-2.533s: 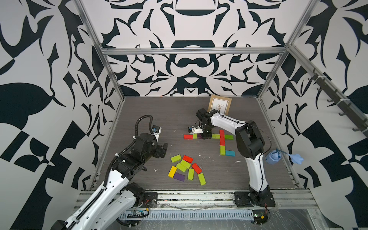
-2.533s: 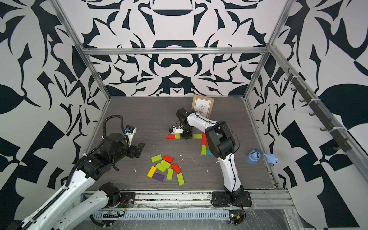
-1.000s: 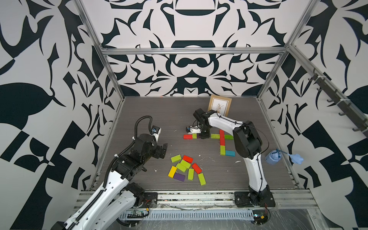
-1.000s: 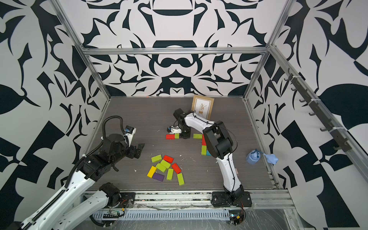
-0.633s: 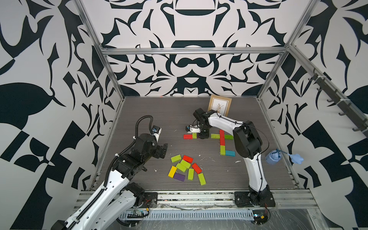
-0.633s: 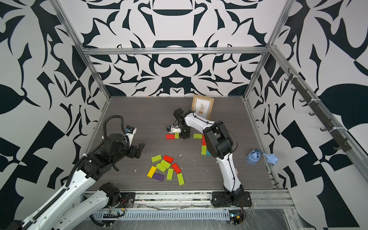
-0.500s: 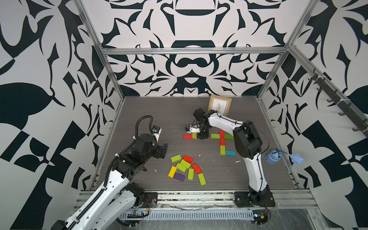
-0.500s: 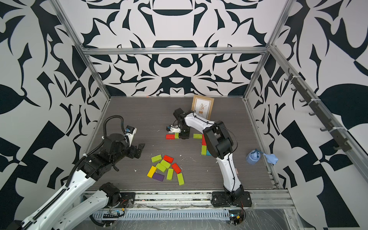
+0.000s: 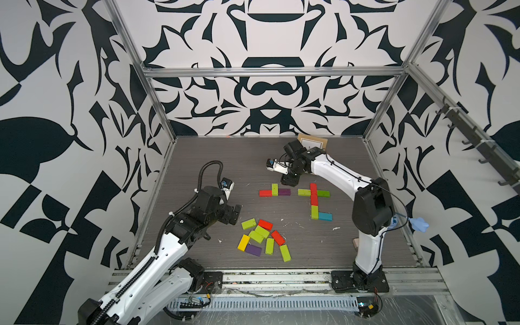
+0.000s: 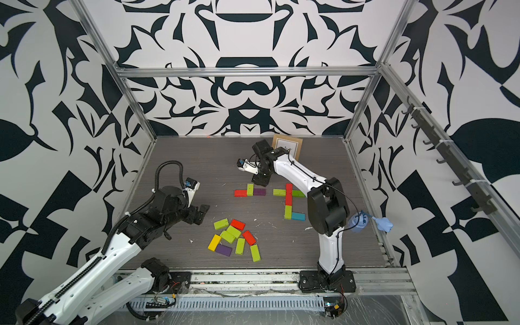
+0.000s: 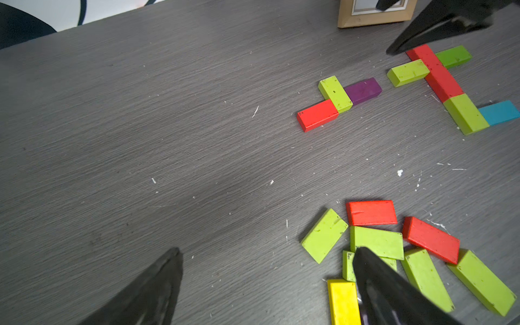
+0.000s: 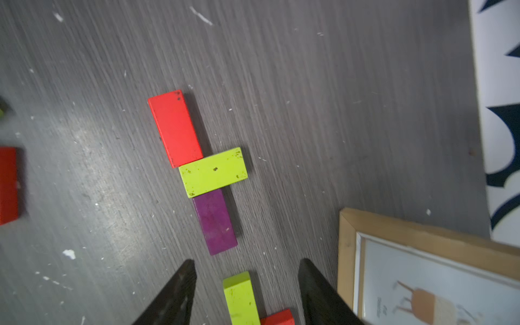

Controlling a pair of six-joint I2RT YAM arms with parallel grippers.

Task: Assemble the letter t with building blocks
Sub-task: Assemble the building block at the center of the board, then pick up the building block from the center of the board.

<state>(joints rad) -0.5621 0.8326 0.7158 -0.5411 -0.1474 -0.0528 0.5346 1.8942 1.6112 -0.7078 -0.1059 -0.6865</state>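
**A:** What is new at the right arm [image 9: 332, 171]?

**B:** Its jaws have let go. A moment ago they were down and closed on the new row. Now they stand apart, clamping nothing, just off at 12 o'clock of the purple block [image 9: 284, 192].

**A:** Where does that block lie?

**B:** Flat on the worktop [image 9: 225, 157], touching the lime block [image 9: 274, 189] at its 3 o'clock. The red block [image 9: 265, 193] touches at its 9 o'clock.

**A:** So the bar is done?

**B:** I judge so. It reads as the crossbar of a second letter, at 9 o'clock of the first t [image 9: 314, 194], which looks complete. The stem below the lime block is not yet laid.

**A:** And the left arm [image 9: 202, 208]?

**B:** Jaws wide apart and empty, hovering at 9 o'clock of the loose pile [image 9: 261, 236]. That pile lies at 6 o'clock of the new row, and the stem pieces would likely come from it.
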